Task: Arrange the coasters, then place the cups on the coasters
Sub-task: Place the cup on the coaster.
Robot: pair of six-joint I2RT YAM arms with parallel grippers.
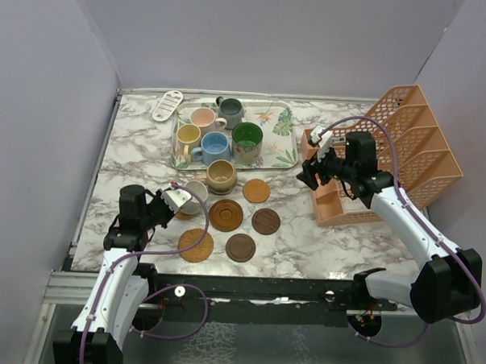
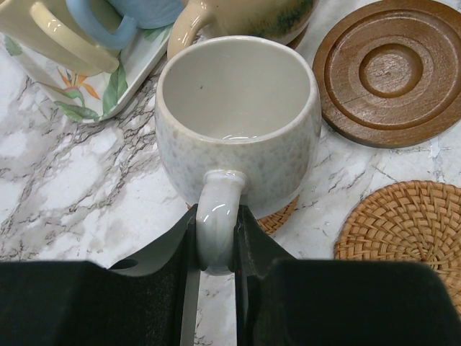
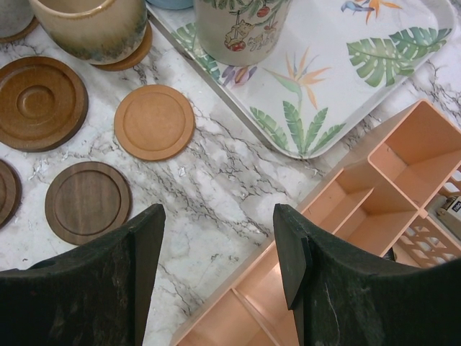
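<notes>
My left gripper point(image 2: 216, 245) point(image 1: 176, 199) is shut on the handle of the cream-white cup point(image 2: 238, 115) point(image 1: 195, 196). A woven coaster point(image 2: 277, 216) shows at the cup's base. The tan cup point(image 1: 221, 175) point(image 3: 90, 25) stands on a coaster point(image 3: 137, 50) just off the tray point(image 1: 284, 156). On the tray are the pink point(image 1: 204, 117), grey-blue point(image 1: 230, 111), yellow point(image 1: 187, 135), light blue point(image 1: 215, 147) and green point(image 1: 246, 138) cups. Bare coasters: light orange point(image 1: 256, 191), ringed wood point(image 1: 225, 214), two dark point(image 1: 265, 222) point(image 1: 240, 247), woven point(image 1: 196, 245). My right gripper point(image 3: 220, 238) point(image 1: 308, 175) hangs open and empty over the rack's near corner.
The orange mesh rack point(image 1: 397, 152) point(image 3: 374, 209) fills the right side, close beneath my right fingers. A white slotted object point(image 1: 167, 104) lies at the back left beside the tray. Walls close in the back and both sides.
</notes>
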